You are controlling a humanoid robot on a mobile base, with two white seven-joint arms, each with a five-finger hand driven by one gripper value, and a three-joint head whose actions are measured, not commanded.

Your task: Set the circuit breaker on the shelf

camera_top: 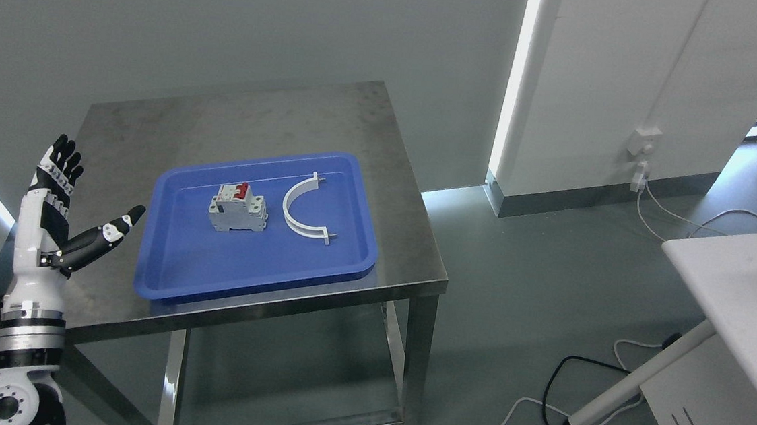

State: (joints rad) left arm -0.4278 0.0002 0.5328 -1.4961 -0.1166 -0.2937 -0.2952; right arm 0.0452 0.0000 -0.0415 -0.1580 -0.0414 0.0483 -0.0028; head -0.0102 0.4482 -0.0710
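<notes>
At the left edge of a steel table, the robot's left hand is hovering upright with its fingers close together and thumb angled out toward the tray, holding nothing; the right hand is not showing. Just to its right, a blue tray is sitting on the tabletop, and the circuit breaker is lying near the tray's middle, well apart from the hand, with its red switch levers facing up and toward the back wall. Its long axis is running roughly left to right across the tray. The breaker is looking like a rigid, blocky plastic unit, probably moderately weighty and smooth-sided, so gripping across its flat front and back faces seems soundest. Beside it, a white curved bracket is resting apart from the breaker. No shelf is showing clearly, unless the table's lower tier is meant.
</notes>
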